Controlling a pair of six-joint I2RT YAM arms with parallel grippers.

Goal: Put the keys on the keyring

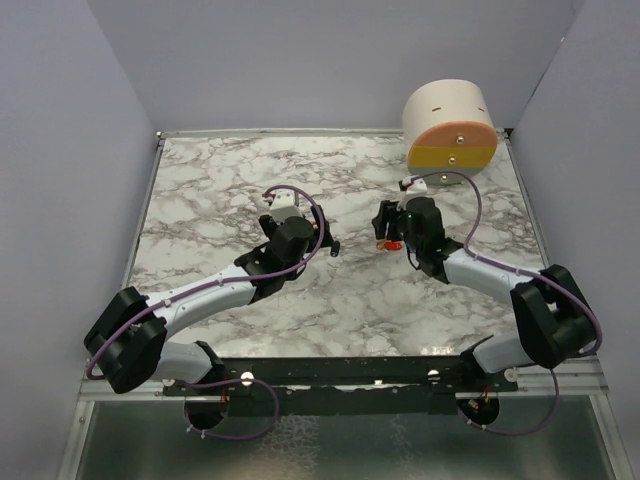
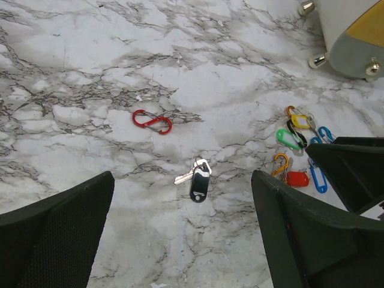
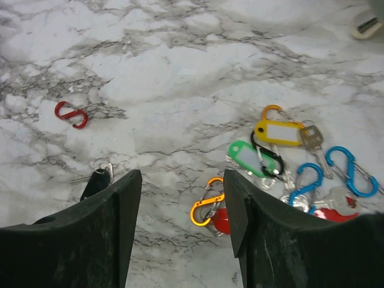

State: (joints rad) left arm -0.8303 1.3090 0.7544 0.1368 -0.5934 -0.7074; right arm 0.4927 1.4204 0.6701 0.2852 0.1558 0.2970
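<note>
- Marble, white with grey veins, is the table (image 1: 220, 190) you are working on.
- A cream drum (image 1: 445, 112) with an orange and yellow face lies on its side at the far right corner.
- Your left arm (image 1: 200, 295) and right arm (image 1: 490, 275) both reach in toward the middle of the table.
- Your left fingers (image 2: 60, 228) are spread wide, with nothing between them.
- Your right fingers (image 3: 78, 234) are also apart, though less widely, and grip nothing. They hang over the near edge of the heap.
- The keys (image 3: 277, 132) lie in a loose heap on the table under your right wrist. They have yellow, green and red tags, with metal blades among them.
- The keyring (image 3: 207, 207) is tangled into that same heap. Its orange loop touches the red tag and shows in the gap between your right fingers. Two blue loops lie at the heap's right side. You cannot tell whether the loops are linked.
- A black-tagged key (image 2: 200, 183) lies alone, well apart from the heap.
- A red loop (image 2: 152, 121) lies by itself near that key.
</note>
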